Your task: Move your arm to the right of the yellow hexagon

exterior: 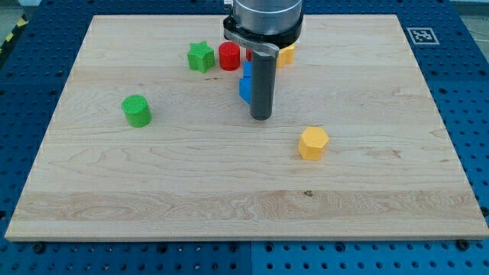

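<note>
The yellow hexagon (313, 143) lies on the wooden board (153, 191), right of centre and below the middle. My tip (261, 117) rests on the board up and to the left of the hexagon, with a clear gap between them. The rod hangs from the arm's head at the view's top centre. A blue block (246, 84) sits right beside the rod on its left, partly hidden by it.
A green star (201, 56) and a red cylinder (229, 56) stand near the top centre. A second yellow block (286, 53) peeks out to the right of the rod. A green cylinder (137, 111) stands at the left.
</note>
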Available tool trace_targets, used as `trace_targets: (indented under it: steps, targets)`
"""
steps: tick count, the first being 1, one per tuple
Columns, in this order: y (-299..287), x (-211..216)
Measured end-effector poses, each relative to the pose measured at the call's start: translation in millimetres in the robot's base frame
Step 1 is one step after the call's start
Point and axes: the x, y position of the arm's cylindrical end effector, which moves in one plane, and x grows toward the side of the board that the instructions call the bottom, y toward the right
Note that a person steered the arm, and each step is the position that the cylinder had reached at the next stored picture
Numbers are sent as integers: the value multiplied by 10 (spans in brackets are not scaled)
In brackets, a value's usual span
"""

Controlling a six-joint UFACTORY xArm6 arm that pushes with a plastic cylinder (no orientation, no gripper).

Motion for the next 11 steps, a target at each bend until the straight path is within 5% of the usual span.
trace_targets:
  steps: [4,10,11]
  targets:
    - [552,142]
    - [2265,120]
    - [2075,574]
